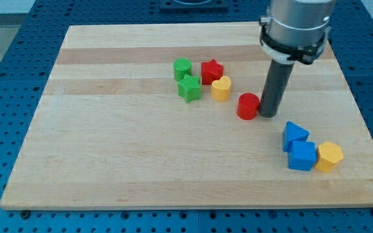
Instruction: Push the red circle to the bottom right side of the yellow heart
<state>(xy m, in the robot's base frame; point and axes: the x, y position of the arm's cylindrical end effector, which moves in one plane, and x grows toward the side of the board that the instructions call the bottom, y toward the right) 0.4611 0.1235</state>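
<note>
The red circle point(247, 106) already sits just below and to the right of the yellow heart point(221, 88) on the worktop point(109, 162), so the job looks nearly done. My tip point(268, 115) touches the circle's right side; no fingers exist here.

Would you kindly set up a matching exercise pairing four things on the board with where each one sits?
Things:
1. red circle
2. yellow heart
3. blue cube
4. red star

Places:
A. just left of the yellow hexagon, near the view's right
B. touching the left side of my tip
C. right of the two green blocks, upper middle
D. just below-right of the red star

Pairs: 1-B, 2-D, 3-A, 4-C
</note>
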